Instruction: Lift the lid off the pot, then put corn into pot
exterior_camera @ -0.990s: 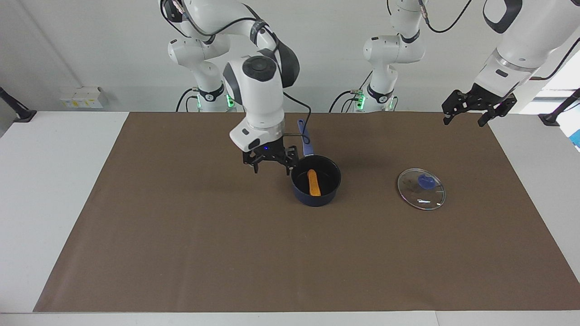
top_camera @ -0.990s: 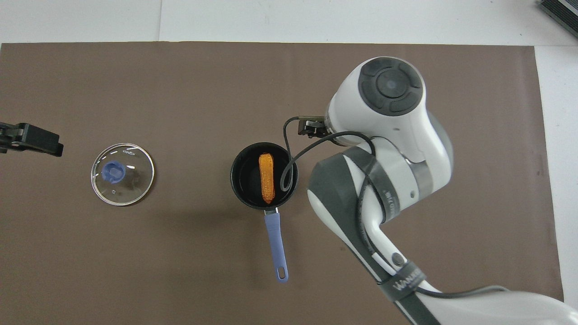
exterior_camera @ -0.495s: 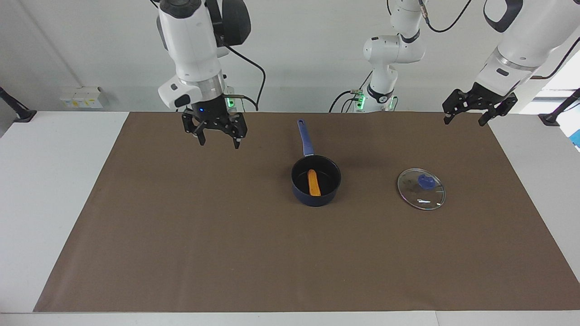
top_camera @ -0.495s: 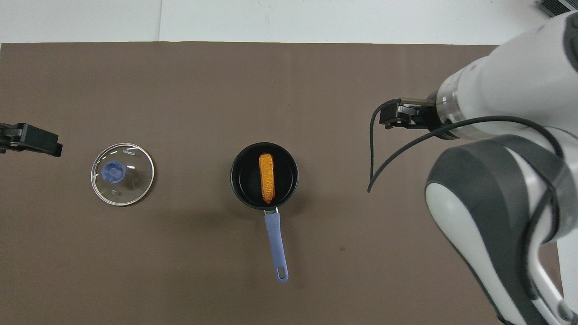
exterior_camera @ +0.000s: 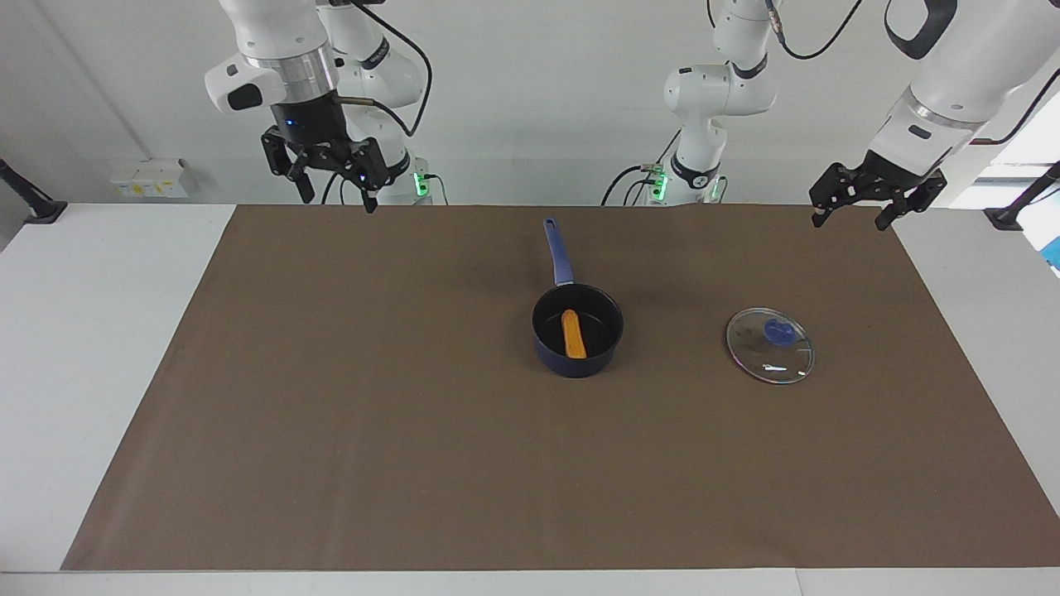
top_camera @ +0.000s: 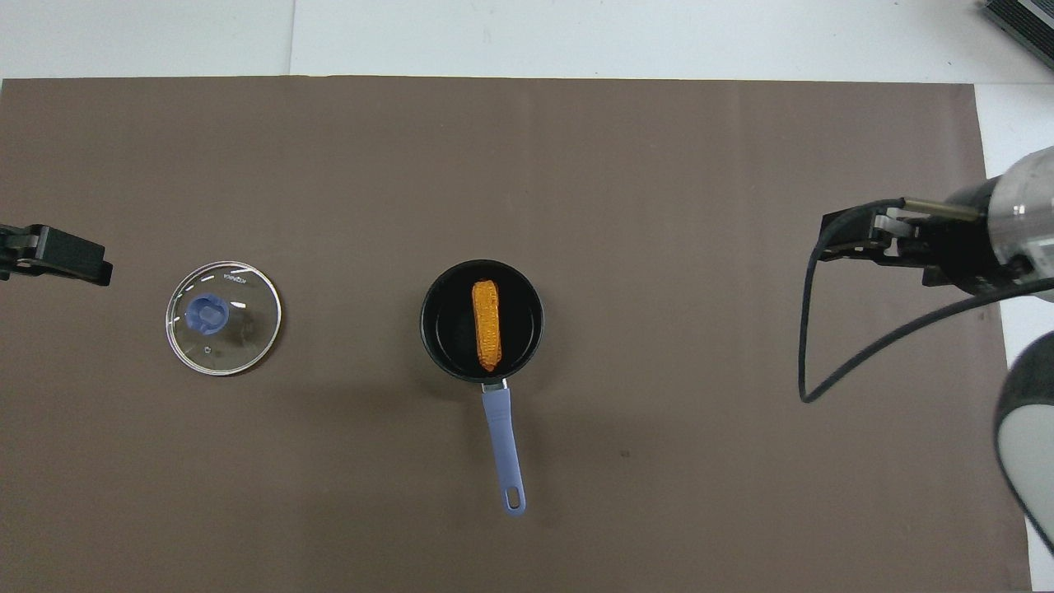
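The dark blue pot (exterior_camera: 580,362) stands mid-mat with its handle (exterior_camera: 558,251) pointing toward the robots. The orange-yellow corn (exterior_camera: 572,334) lies inside it, and also shows in the overhead view (top_camera: 487,324) within the pot's rim (top_camera: 431,323). The glass lid (exterior_camera: 770,345) with its blue knob lies flat on the mat beside the pot, toward the left arm's end; it shows in the overhead view too (top_camera: 223,317). My right gripper (exterior_camera: 335,197) is open and empty, raised over the mat's edge by its base. My left gripper (exterior_camera: 849,220) is open and empty, raised over the mat's side edge.
A brown mat (exterior_camera: 373,430) covers most of the white table (exterior_camera: 99,331). A black cable (top_camera: 811,329) hangs from the right wrist. Small white boxes (exterior_camera: 149,176) sit by the wall at the right arm's end.
The right gripper, open, has risen from beside the pot and drawn back toward its base at the right arm's end. The left arm, pot, corn and lid have not moved.
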You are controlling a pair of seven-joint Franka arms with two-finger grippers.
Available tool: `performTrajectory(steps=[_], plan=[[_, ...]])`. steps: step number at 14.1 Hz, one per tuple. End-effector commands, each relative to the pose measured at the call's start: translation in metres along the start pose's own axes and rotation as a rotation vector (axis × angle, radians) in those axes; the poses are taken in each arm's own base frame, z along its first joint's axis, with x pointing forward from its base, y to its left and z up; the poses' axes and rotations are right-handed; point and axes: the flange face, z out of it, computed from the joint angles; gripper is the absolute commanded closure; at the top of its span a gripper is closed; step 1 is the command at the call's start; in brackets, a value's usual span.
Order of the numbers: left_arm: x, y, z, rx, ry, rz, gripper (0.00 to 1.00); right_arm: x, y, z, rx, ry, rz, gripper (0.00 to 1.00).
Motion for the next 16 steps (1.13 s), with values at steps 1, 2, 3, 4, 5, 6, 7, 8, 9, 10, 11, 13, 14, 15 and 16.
performTrajectory(steps=[1, 2, 3, 4, 5, 6, 7, 8, 9, 10, 11, 13, 14, 15, 16], plan=[[-0.006, -0.003, -0.002, 0.000, -0.004, -0.001, 0.00, -0.001, 0.041, -0.009, -0.001, -0.027, -0.058, 0.00], [-0.006, -0.002, -0.002, 0.000, -0.004, 0.001, 0.00, 0.002, 0.054, -0.010, -0.005, -0.037, -0.100, 0.00], [-0.006, -0.002, -0.002, 0.000, -0.004, 0.001, 0.00, 0.004, 0.066, -0.010, -0.007, -0.046, -0.135, 0.00], [-0.006, -0.003, -0.002, 0.000, -0.004, -0.001, 0.00, 0.004, 0.078, -0.011, -0.005, -0.050, -0.146, 0.00], [-0.006, -0.003, -0.002, 0.000, -0.004, -0.001, 0.00, 0.004, 0.086, -0.010, -0.004, -0.053, -0.146, 0.00], [-0.006, -0.003, -0.002, 0.000, -0.004, -0.001, 0.00, 0.003, 0.089, -0.005, -0.007, -0.066, -0.142, 0.00], [-0.006, -0.003, -0.002, 0.000, -0.004, -0.001, 0.00, 0.004, 0.094, 0.007, -0.012, -0.090, -0.134, 0.00], [-0.006, -0.002, -0.002, 0.000, -0.004, 0.001, 0.00, 0.003, 0.098, 0.015, -0.015, -0.110, -0.128, 0.00], [-0.006, -0.003, -0.002, 0.000, -0.004, -0.001, 0.00, 0.004, 0.098, 0.014, -0.016, -0.105, -0.128, 0.00], [-0.006, -0.003, -0.002, 0.000, -0.004, -0.001, 0.00, 0.005, 0.099, 0.014, -0.015, -0.101, -0.126, 0.00], [-0.006, -0.002, -0.002, 0.000, -0.004, 0.001, 0.00, 0.005, 0.098, 0.013, -0.014, -0.096, -0.128, 0.00], [-0.006, -0.002, -0.002, 0.000, -0.004, 0.001, 0.00, 0.004, 0.095, 0.014, -0.013, -0.096, -0.134, 0.00], [-0.006, -0.003, -0.002, 0.000, -0.004, -0.001, 0.00, 0.002, 0.094, 0.014, -0.014, -0.099, -0.136, 0.00], [-0.006, -0.003, -0.002, 0.000, -0.004, -0.001, 0.00, 0.000, 0.090, 0.015, -0.015, -0.104, -0.145, 0.00], [-0.006, -0.003, -0.002, 0.000, -0.004, -0.001, 0.00, -0.004, 0.087, 0.016, -0.016, -0.108, -0.149, 0.00]])
